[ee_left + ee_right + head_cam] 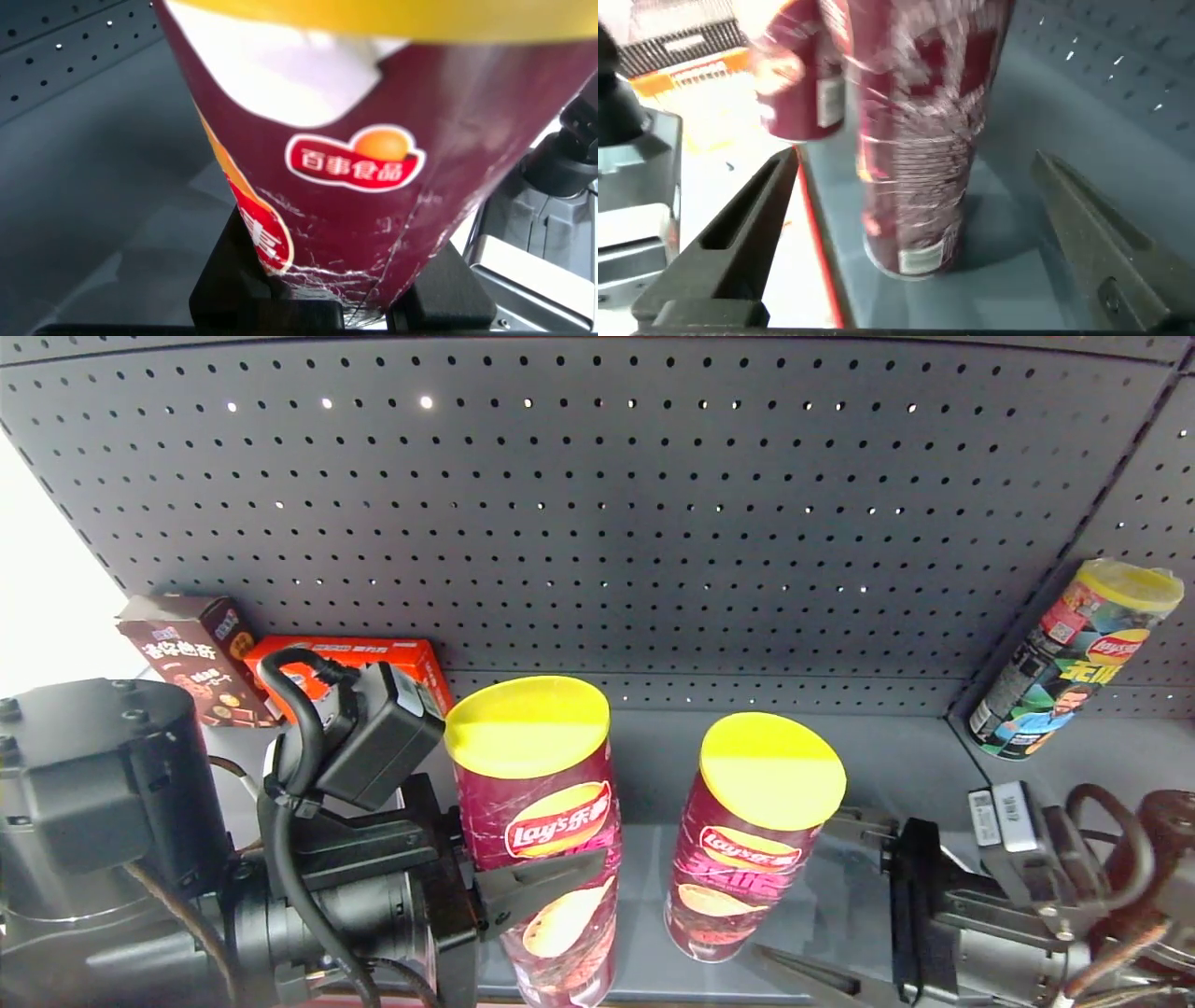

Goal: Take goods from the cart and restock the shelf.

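Two maroon chip cans with yellow lids are upright at the front of the grey shelf (915, 756). My left gripper (541, 896) is shut on the left can (527, 840), around the middle of its body. In the left wrist view the same can (374, 168) rises out of the gripper (341, 299). I cannot tell whether its base touches the shelf. The right can (747, 840) stands on the shelf. My right gripper (817, 896) is open just to its right, one finger on each side of the can (924, 140), not touching it.
A third can (1074, 658) with green and black print leans in the shelf's right corner. A brown biscuit box (191, 658) and an orange box (373, 658) stand at the back left against the pegboard (597, 523). The shelf's red front edge (817, 233) is close.
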`<state>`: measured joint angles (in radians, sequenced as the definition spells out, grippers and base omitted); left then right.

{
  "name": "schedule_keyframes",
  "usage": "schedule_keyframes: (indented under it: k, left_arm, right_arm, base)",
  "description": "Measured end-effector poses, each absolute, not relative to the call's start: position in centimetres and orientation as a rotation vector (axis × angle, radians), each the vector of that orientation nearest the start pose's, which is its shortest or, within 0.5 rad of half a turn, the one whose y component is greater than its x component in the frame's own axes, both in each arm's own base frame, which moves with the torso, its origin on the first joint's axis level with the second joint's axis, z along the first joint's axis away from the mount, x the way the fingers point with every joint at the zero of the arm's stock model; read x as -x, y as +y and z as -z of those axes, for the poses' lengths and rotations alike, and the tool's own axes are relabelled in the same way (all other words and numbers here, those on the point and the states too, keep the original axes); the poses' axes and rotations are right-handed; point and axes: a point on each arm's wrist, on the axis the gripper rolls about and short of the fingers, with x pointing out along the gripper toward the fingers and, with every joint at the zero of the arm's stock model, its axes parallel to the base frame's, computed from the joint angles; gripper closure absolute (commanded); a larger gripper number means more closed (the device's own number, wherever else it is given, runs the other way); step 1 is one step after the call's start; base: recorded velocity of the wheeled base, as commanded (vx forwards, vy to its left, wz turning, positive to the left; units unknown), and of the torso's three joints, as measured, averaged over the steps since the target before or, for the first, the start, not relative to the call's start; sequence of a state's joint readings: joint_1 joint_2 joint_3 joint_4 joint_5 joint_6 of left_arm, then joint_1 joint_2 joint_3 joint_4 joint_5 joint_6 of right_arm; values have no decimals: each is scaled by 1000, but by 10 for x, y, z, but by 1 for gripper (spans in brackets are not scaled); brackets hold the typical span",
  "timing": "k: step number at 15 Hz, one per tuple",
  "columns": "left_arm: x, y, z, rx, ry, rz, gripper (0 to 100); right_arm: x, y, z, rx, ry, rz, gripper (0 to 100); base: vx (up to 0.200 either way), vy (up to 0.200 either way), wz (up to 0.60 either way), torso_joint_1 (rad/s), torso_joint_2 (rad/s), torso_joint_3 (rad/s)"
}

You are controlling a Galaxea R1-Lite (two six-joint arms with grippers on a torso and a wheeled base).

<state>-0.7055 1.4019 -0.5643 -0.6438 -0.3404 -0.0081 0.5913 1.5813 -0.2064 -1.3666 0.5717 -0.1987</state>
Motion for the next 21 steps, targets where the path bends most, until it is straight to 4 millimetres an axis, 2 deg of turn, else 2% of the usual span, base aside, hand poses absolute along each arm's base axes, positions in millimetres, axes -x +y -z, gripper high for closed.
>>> schedule_keyframes:
  k: [3,8,11,15,17,21]
  left_arm:
    - [-163,-149,-197,-30,201,1042,100]
    - [-163,-149,-202,-30,180,1044,100]
    - [-163,-149,-204,-59,156,1046,100]
    - [-164,-149,-206,-62,145,1047,100]
    - [-165,-150,-208,-61,137,1044,100]
    - [-166,-151,-207,-62,143,1047,100]
  right_arm:
    - [-141,107,-156,177,-97,-1136,0]
    - [-83,63,-166,193,-6,-932,0]
    - [-45,36,-150,208,58,-834,0]
    - [-5,6,-106,239,184,-669,0]
    - [4,-1,-91,228,187,-539,0]
    - [1,1,-87,185,276,-224,0]
  base:
    - [0,0,0,0,0,0]
    - [0,0,0,0,0,0]
    - [0,0,0,0,0,0]
    - [0,0,0,0,0,0]
    - [0,0,0,0,0,0]
    - [0,0,0,0,0,0]
